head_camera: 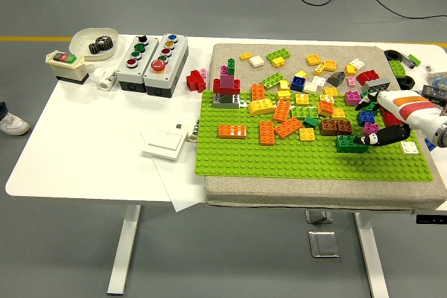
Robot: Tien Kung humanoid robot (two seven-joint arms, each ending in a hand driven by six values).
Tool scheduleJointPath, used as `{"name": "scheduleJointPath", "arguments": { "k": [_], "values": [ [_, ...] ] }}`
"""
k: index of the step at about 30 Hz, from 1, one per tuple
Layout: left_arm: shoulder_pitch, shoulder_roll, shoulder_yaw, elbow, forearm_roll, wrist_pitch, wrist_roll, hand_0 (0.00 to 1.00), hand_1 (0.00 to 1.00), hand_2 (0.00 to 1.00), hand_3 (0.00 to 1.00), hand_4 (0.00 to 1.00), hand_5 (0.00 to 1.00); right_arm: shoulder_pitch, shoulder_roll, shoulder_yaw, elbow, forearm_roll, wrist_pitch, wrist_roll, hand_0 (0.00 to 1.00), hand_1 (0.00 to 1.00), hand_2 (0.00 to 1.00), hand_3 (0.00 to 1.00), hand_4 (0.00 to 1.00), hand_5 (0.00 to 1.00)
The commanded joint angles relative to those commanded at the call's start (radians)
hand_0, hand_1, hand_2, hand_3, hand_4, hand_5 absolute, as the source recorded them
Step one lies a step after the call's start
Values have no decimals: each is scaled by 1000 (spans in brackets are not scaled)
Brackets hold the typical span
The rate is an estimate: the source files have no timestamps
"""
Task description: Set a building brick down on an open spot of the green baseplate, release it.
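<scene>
Right hand's fingers apart, one fingertip at dark green brick, brick leftward, long axis left-right, touching green baseplate.

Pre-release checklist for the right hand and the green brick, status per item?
1. Brick in hand: no. The right hand has only one fingertip at the dark green brick.
2. Brick over the green baseplate: ok, it sits well inside the right part of the plate.
3. Open spot: ok. Bare studs lie in front of and left of the brick; the brown brick is close behind it.
4. Brick seated flat on the studs: cannot tell from this view.
5. Fingers free of neighbouring bricks: cannot tell, loose bricks crowd the hand's far side.
6. Left hand out of the way: ok, not in view.
</scene>
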Motion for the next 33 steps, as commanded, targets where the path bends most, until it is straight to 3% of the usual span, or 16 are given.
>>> {"name": "scheduleJointPath", "arguments": {
  "k": [12, 18, 33],
  "values": [
    [5, 5, 24, 0, -41, 14, -18, 753, 772, 806, 709, 796, 767, -6, 28, -10, 44, -43, 22, -35, 456, 590, 686, 650, 998, 450],
    [26, 9, 98, -12, -145, 40, -69, 746, 772, 806, 705, 796, 767, -22, 40, 12, 48, -48, 23, -36, 449, 585, 685, 654, 998, 445],
    [22, -2, 72, -7, -113, 31, -51, 745, 774, 806, 701, 792, 759, -7, 79, -22, 23, -111, 16, -33, 447, 585, 685, 656, 998, 402]
  ]
}}
